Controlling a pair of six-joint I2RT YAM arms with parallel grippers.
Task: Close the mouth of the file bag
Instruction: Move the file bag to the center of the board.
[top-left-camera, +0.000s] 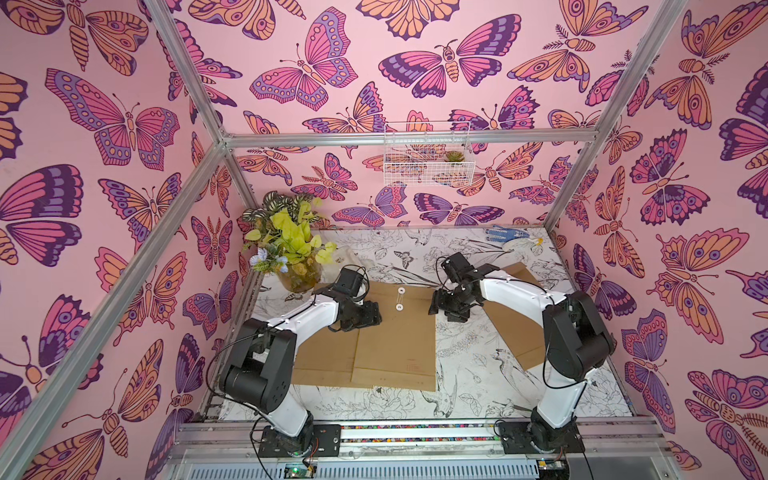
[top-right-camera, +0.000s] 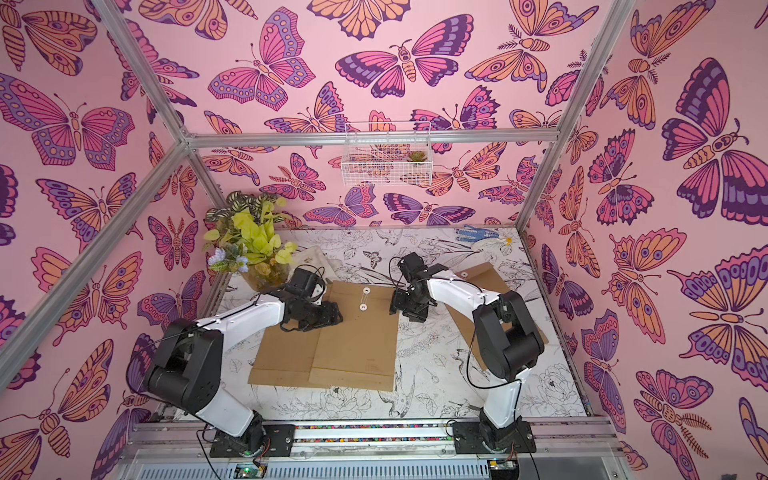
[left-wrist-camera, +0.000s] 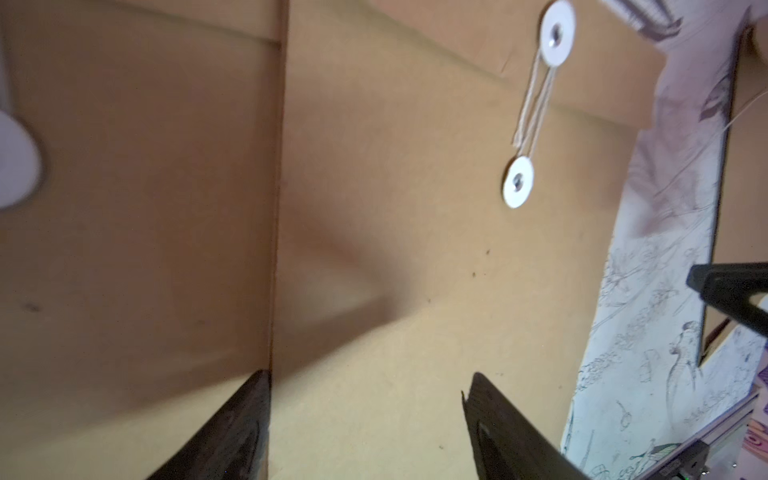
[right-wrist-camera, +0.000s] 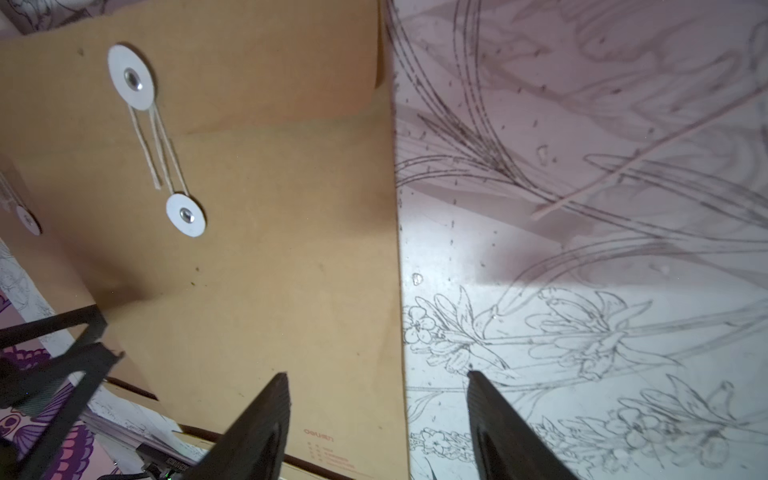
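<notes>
Two white discs (right-wrist-camera: 131, 77) joined by thin string (right-wrist-camera: 145, 149) sit on the kraft file bag (top-left-camera: 395, 332), which lies flat on the table (top-left-camera: 478, 353). It is likely light, floppy and easily creased, and best pinched at the string's loose end. Left gripper (left-wrist-camera: 370, 378) and right gripper (right-wrist-camera: 377, 374) hover spread, empty.

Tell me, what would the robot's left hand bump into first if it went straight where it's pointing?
Probably the brown file bag. The left hand is open and tilts down at its plain paper, short of the white buttons. How high it hangs, I cannot tell.
</notes>
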